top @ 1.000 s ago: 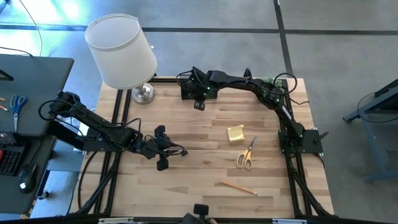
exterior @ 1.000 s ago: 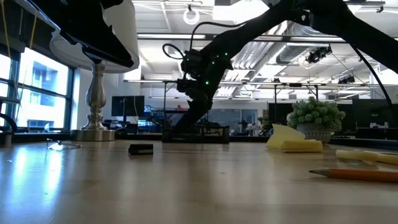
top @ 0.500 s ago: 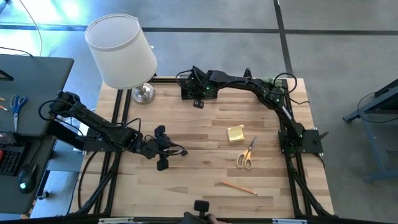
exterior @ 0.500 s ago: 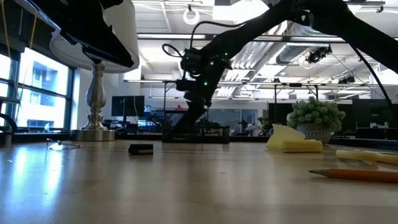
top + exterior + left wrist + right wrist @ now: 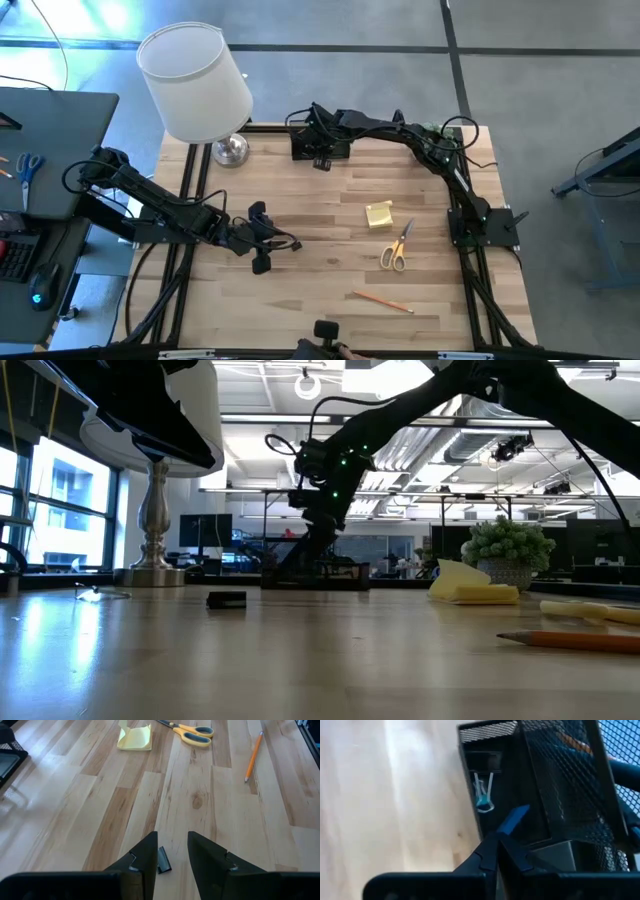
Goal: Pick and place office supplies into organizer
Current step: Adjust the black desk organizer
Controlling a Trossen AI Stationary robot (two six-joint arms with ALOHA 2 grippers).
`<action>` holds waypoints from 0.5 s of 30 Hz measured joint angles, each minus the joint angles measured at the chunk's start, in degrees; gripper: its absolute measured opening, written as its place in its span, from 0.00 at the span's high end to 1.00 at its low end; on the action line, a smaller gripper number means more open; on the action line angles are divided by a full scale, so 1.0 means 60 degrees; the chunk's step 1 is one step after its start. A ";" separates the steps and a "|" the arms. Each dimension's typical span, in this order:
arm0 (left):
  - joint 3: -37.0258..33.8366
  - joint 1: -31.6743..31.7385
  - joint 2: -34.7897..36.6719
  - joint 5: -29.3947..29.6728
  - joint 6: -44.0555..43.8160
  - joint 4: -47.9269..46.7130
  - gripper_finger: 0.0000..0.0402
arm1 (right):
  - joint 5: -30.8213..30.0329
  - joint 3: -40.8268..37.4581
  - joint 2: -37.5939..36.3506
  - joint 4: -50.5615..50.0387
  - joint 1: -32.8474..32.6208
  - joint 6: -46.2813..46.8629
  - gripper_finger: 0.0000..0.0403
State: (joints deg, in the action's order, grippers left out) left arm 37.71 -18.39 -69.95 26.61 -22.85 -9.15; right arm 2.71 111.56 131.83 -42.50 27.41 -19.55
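Note:
The black mesh organizer (image 5: 308, 147) stands at the table's far edge, with a blue-handled clip (image 5: 484, 796) lying in its lower tray. My right gripper (image 5: 498, 851) hovers over that tray, shut on a small blue piece (image 5: 515, 819). Over the table's left half my left gripper (image 5: 172, 837) hangs open above a small dark clip (image 5: 163, 860) that lies flat on the wood. On the right half lie a yellow sticky-note pad (image 5: 379, 214), orange-handled scissors (image 5: 397, 247) and a pencil (image 5: 382, 300). My right gripper pinches the blue piece by its near end (image 5: 504, 831) between its two fingertips. The fingers slant down from the table's right side. The piece sticks out past the tips, tilted, clear above the organizer's tray floor.
A white-shaded lamp (image 5: 195, 85) on a chrome base (image 5: 230, 151) stands at the far left corner, close to the organizer. A small potted plant (image 5: 508, 550) sits at the far right. Bare wood lies between the two grippers.
My right gripper has tipped a little and edged toward the far edge, farther over the organizer, staying shut on the blue piece.

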 joint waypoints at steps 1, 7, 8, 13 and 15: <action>0.0000 0.0000 0.0000 0.0000 0.0000 -0.0008 0.76 | 0.0075 0.0095 -0.0007 -0.0114 -0.0015 0.0000 1.00; 0.0000 0.0000 0.0000 0.0115 0.0000 -0.0022 0.76 | 0.0203 0.0325 -0.0043 0.0785 -0.0077 -0.0293 1.00; 0.0000 0.0000 0.0000 0.0172 0.0000 -0.0022 0.76 | 0.0234 0.0325 -0.0043 0.1046 -0.0079 -0.0302 1.00; 0.0000 0.0000 0.0000 0.0186 0.0000 -0.0026 0.76 | 0.0324 0.0332 0.0082 0.2074 -0.0072 -0.0322 1.00; 0.0000 0.0000 0.0000 0.0186 0.0000 -0.0029 0.76 | 0.0336 0.0332 0.0152 0.2377 -0.0072 -0.0324 1.00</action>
State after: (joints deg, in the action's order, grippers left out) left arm 37.71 -18.39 -69.95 27.73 -22.85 -9.32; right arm 4.72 113.56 132.74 -28.24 26.98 -21.50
